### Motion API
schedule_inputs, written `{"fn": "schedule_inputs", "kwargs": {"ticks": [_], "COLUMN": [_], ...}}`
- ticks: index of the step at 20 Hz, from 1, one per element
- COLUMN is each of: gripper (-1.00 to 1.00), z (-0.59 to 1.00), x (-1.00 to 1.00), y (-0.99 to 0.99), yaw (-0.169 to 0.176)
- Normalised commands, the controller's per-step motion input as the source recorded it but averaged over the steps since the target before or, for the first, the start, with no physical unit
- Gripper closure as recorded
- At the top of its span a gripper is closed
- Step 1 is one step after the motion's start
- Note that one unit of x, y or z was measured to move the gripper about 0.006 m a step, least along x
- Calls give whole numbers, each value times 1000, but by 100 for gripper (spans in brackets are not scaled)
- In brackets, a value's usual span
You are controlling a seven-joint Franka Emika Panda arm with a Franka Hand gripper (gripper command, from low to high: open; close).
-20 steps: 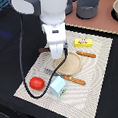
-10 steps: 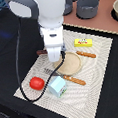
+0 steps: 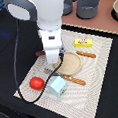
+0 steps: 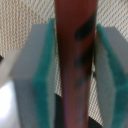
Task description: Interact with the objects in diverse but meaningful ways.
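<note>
1. Gripping: wrist view shows the gripper [image 4: 75, 75] clamped on the dark brown sausage-like stick [image 4: 75, 55], which stands lengthwise between the two teal pads [image 4: 45, 85] with both pads against its sides.
2. Black smudges mark the reddish-brown surface of the stick.
3. Nearest in the exterior view: the red tomato-like ball [image 3: 37, 83] sits on the placemat [image 3: 103, 67] near its front left corner.
4. Just right of it stands the pale blue carton [image 3: 57, 85], close to the ball; can't tell if they touch.
5. An orange-handled fork [image 3: 75, 80] lies diagonally just beyond the carton, at the near edge of the tan plate [image 3: 71, 63].
6. A fork head [image 3: 49, 71] shows just left of the plate, beyond the carton.
7. The arm's white body [image 3: 50, 38] stands over the left part of the placemat, covering the plate's left edge.
8. A second orange-handled utensil [image 3: 87, 54] lies at the far right of the plate.
9. Farther back, the yellow rectangular block [image 3: 83, 42] lies flat on the placemat, apart from the plate.
10. Far back, two grey pots [image 3: 88, 7] sit on the table past the placemat.
</note>
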Motion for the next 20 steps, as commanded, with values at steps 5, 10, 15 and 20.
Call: {"fn": "schedule_inputs", "kwargs": {"ticks": [5, 10, 15, 20], "gripper": [-100, -100, -100, -100], "z": [43, 946, 1000, 786], "x": [-192, -330, -159, -39], "y": [20, -123, -324, -342], "yaw": [42, -4, -18, -77]}}
